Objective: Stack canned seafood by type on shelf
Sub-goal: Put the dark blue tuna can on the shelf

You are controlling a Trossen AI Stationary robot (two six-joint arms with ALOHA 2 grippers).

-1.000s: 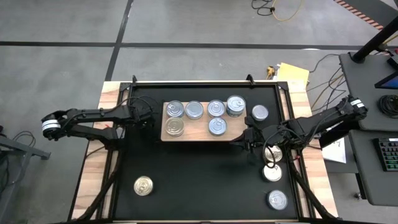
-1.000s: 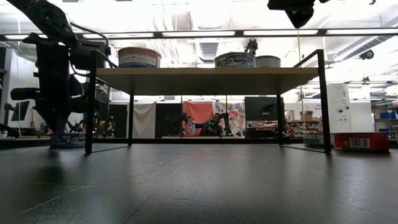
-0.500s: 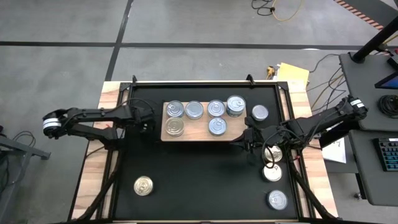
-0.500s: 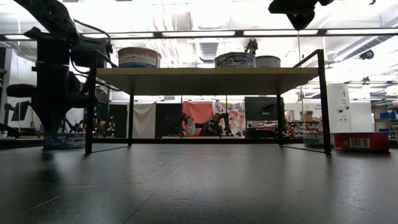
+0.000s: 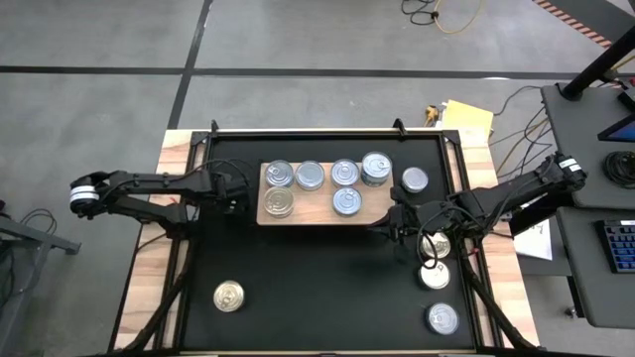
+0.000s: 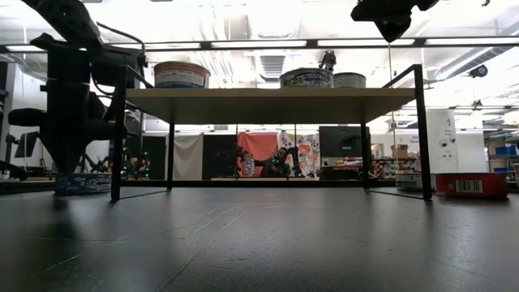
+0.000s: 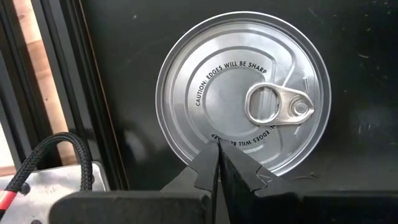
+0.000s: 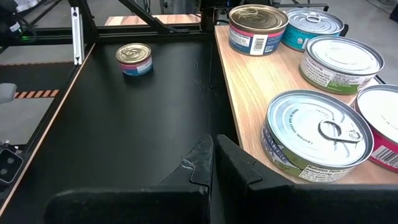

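Cans (image 5: 346, 200): six on shelf (image 5: 313, 208), six loose on counter (image 5: 298, 288). None has moved over last second; left arm crept slightly toward shelf, right arm static. No stacking progress.
Left pincer (image 5: 238, 194) beside shelf's left end, fingers together, empty, tips hovering over silver can (image 7: 244, 104).
Right pincer (image 5: 382, 224) off shelf's right corner, fingers together, empty, touching nothing.

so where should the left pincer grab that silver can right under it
Grip the silver can across its round side wall, coming straight down from above. It lies flat on the black mat, lid up, with bare mat around it. The left pincer is shut and must open first.
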